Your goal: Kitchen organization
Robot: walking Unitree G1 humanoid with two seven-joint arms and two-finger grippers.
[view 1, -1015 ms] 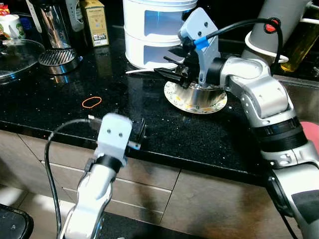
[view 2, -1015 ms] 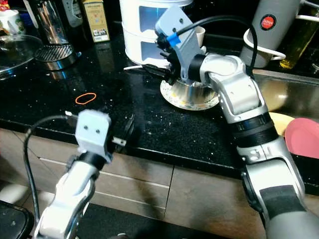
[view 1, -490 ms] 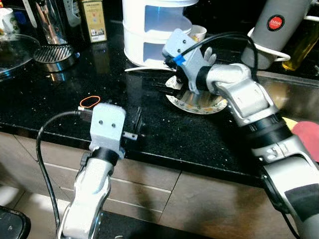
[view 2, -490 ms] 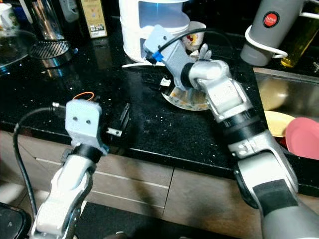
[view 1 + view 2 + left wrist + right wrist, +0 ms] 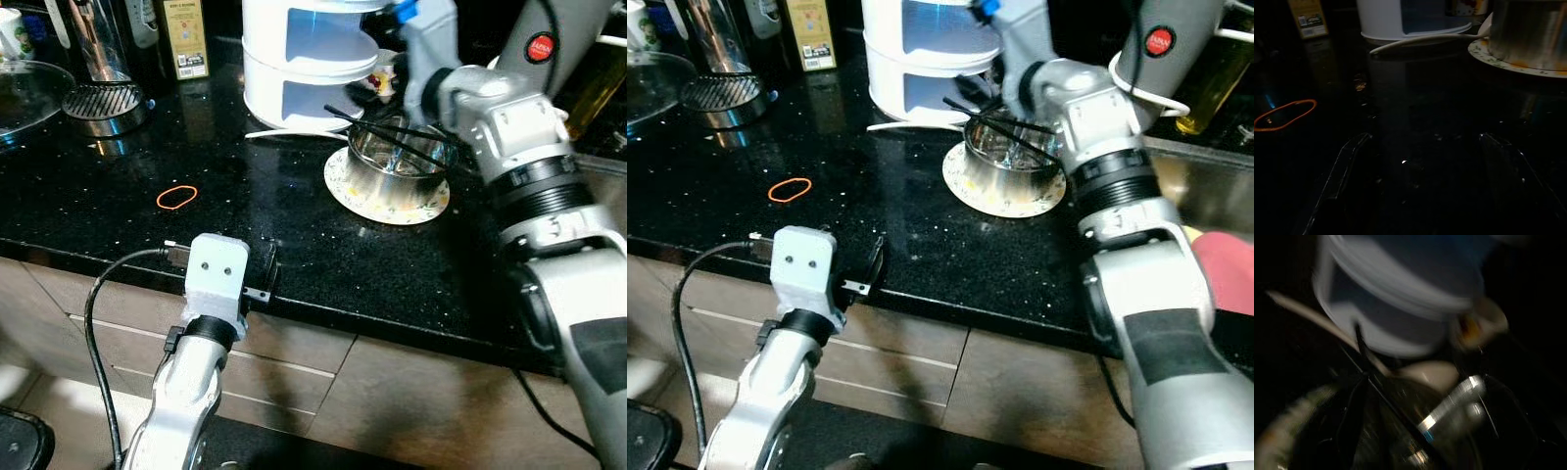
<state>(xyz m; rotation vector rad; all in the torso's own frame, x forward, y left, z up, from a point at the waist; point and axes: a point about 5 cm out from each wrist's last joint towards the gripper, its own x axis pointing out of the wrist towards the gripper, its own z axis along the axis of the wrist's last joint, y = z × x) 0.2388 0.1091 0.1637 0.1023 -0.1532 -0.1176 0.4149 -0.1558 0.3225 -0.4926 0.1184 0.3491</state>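
The black speckled table (image 5: pixel 294 235) carries a patterned plate (image 5: pixel 387 196). An orange rubber band (image 5: pixel 177 198) lies well to the plate's left, a white tiered container (image 5: pixel 304 69) stands just behind it, and a round metal strainer (image 5: pixel 103 103) sits far left.

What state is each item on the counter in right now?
Round steel bowl: upright on the plate, black chopsticks across its rim.
Floral ceramic plate: flat on the black counter.
Orange rubber band: lying loose.
Left claw: open, low over the counter.
Right claw: above the bowl, blurred.
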